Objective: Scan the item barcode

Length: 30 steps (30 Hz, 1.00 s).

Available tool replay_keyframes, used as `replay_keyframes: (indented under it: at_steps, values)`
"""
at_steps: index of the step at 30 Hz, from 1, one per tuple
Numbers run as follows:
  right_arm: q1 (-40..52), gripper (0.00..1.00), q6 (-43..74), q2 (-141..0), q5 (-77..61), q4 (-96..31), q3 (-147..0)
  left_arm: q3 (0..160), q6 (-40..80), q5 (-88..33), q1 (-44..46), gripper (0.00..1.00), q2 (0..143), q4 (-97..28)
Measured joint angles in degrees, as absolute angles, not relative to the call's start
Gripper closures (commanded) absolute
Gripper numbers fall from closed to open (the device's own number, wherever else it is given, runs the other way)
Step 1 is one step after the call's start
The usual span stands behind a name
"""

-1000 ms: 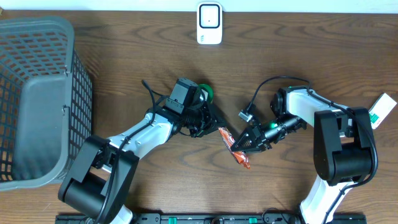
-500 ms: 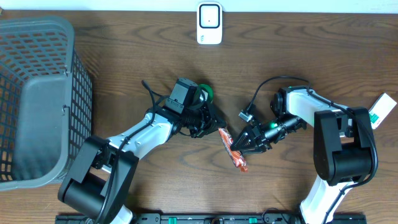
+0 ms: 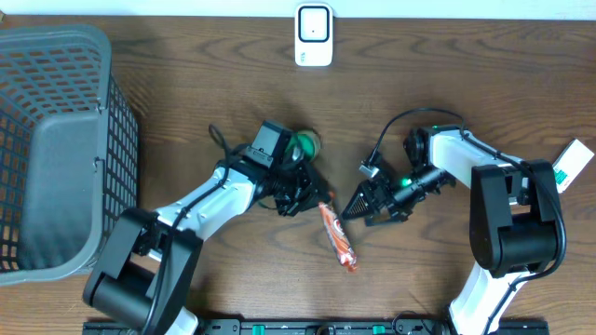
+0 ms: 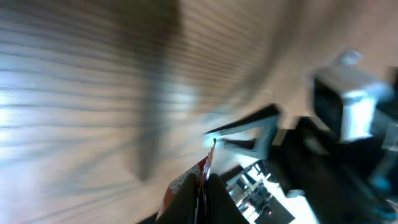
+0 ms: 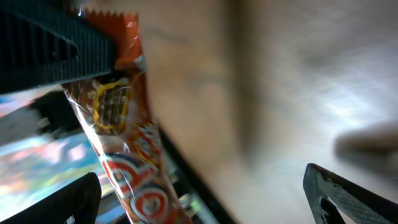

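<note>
At centre, left claw atop packet

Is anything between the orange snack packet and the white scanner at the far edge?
Mostly bare wood. Only the left gripper holding the snack packet, and a green thing by its wrist, lie toward the scanner.

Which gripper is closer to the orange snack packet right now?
Left. The left gripper is shut on the far end of the orange snack packet; the right gripper stands open just to the packet's right, not gripping it.
</note>
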State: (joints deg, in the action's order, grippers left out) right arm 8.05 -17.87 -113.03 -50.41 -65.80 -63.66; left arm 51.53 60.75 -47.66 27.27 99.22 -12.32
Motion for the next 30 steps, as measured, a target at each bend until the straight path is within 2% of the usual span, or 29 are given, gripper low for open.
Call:
replay_keyframes:
  at_steps: [8,14,24,30]
  values:
    - [9.1,0.01,-5.9,-101.9,-31.4,-61.3,-67.2,50.9,61.7,-47.0,24.6,0.93,100.2,-12.8]
    - [17.4,0.01,1.0,-89.1,-17.0,-61.3,-68.1,50.9,62.6,-47.0,24.5,0.93,100.2,-12.8]
    - [36.0,0.01,8.7,-88.6,2.9,-62.4,-68.2,50.9,64.5,-47.6,24.5,0.93,100.2,-12.8]
    - [41.6,0.01,13.0,-88.6,10.2,-62.4,-68.2,50.9,66.0,-47.7,24.5,0.93,100.2,-12.8]
